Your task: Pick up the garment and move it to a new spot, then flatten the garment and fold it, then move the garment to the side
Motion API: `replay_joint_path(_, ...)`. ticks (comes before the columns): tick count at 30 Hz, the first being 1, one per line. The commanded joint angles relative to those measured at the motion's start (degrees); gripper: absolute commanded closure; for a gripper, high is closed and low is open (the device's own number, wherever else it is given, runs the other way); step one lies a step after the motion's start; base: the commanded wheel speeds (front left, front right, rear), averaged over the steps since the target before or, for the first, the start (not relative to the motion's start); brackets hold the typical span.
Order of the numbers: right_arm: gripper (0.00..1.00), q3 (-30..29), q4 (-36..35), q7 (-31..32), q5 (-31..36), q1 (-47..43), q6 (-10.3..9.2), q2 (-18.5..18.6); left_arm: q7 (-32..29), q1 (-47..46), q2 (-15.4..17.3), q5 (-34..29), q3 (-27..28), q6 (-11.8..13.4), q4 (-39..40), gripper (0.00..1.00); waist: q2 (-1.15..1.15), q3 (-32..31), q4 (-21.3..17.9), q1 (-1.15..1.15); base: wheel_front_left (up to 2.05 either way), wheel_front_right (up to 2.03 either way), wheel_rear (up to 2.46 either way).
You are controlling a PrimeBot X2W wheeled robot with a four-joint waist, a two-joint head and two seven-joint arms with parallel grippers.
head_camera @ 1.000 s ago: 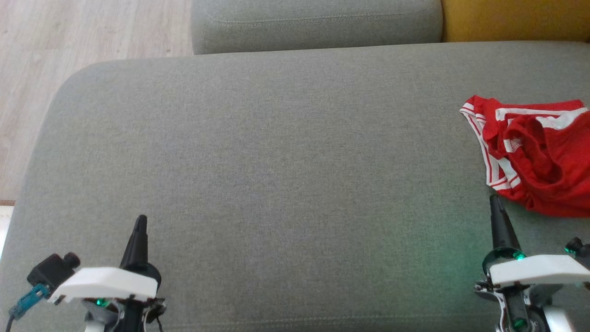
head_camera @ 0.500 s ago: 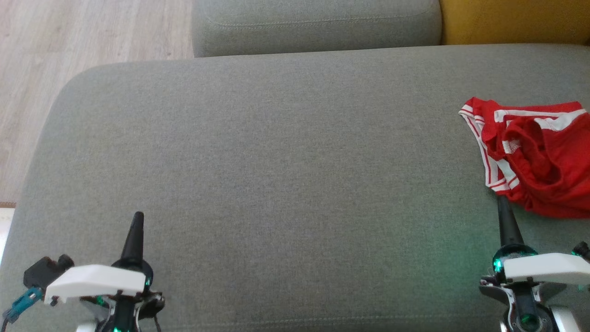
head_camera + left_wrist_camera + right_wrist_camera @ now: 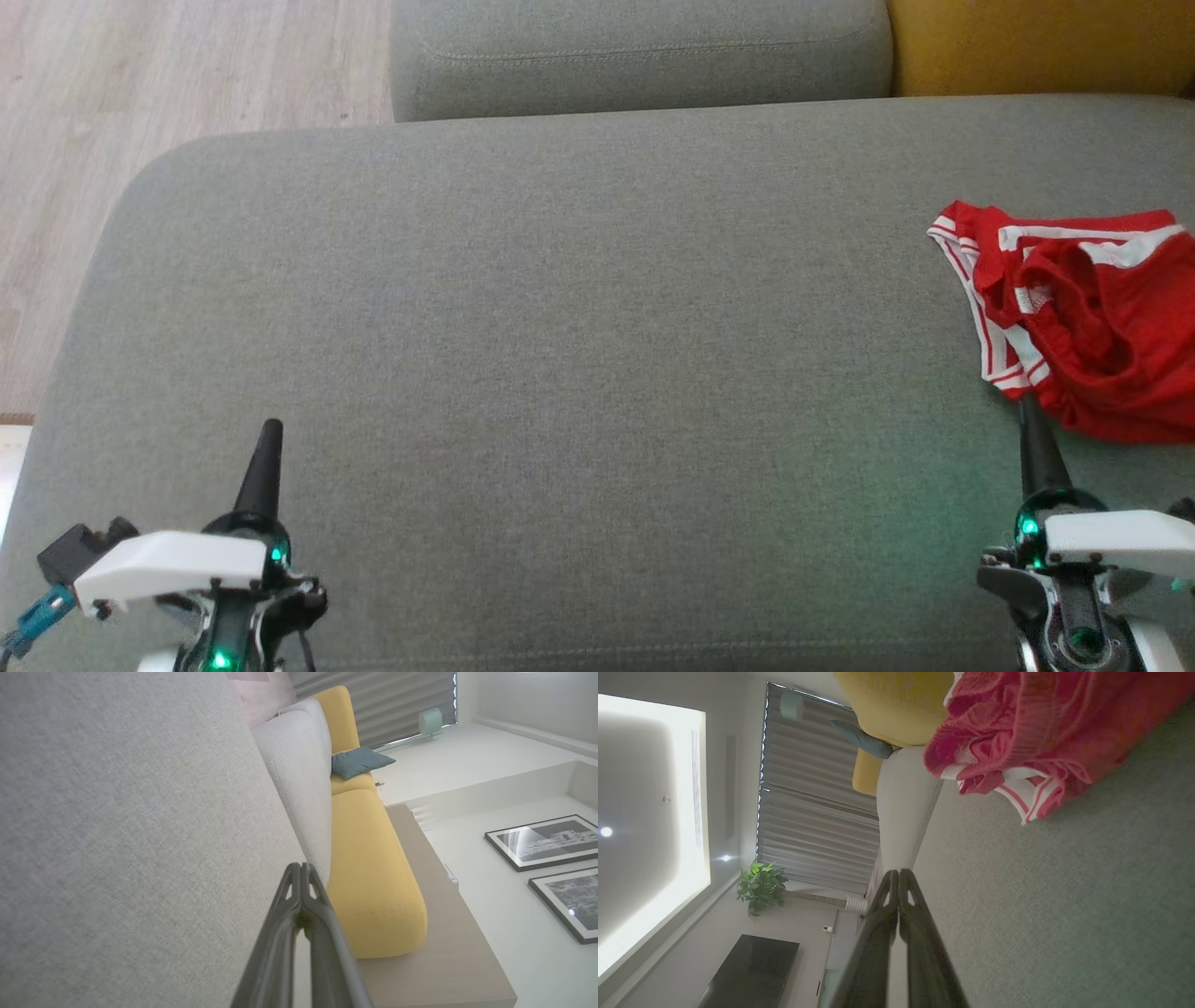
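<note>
A crumpled red garment (image 3: 1092,327) with white stripes lies at the right edge of the grey sofa seat (image 3: 560,355). My right gripper (image 3: 1031,411) is shut and empty, its tip just below the garment's lower left hem. In the right wrist view the garment (image 3: 1031,732) bunches up beyond the closed fingertips (image 3: 898,875). My left gripper (image 3: 271,431) stands shut and empty at the seat's lower left, far from the cloth; its closed fingers (image 3: 299,891) show in the left wrist view.
A grey back cushion (image 3: 644,51) runs along the top of the seat, with a yellow cushion (image 3: 1036,42) to its right. Wooden floor (image 3: 140,84) lies past the seat's left edge. The seat's wide middle is bare fabric.
The camera has tilted slightly, shifting the scene down. The right gripper's tip has come closer to the garment's lower hem. Both grippers stay shut.
</note>
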State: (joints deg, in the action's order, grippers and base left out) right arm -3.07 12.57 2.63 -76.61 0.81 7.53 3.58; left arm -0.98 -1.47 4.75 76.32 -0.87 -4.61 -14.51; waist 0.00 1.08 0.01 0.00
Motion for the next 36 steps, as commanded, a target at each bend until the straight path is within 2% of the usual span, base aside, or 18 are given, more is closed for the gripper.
replay_joint_path(1, 1.0, 0.6, -1.5, 0.3, -1.3, 3.3, -0.03, 1.0, -0.3, -3.1, 0.3, 1.2, 2.2, -0.6, 1.7, 1.0, 0.0, 0.0, 0.0, 0.0, 0.0, 0.0, 0.0)
replay_joint_path(25, 1.0, -1.1, 1.2, 2.0, -17.1, 5.1, -0.04, 1.0, -4.3, -4.6, -0.9, 16.7, 5.9, -2.8, 0.5, 1.0, 0.0, -0.9, 0.0, 0.0, 0.0, 0.0, 0.0)
replay_joint_path(36, 1.0, -1.4, 1.3, 2.2, -17.2, 5.2, -0.04, 0.8, -4.6, -4.6, -1.0, 16.8, 6.2, -2.9, 0.5, 1.0, 0.0, -0.9, 0.0, 0.0, 0.0, 0.0, 0.0)
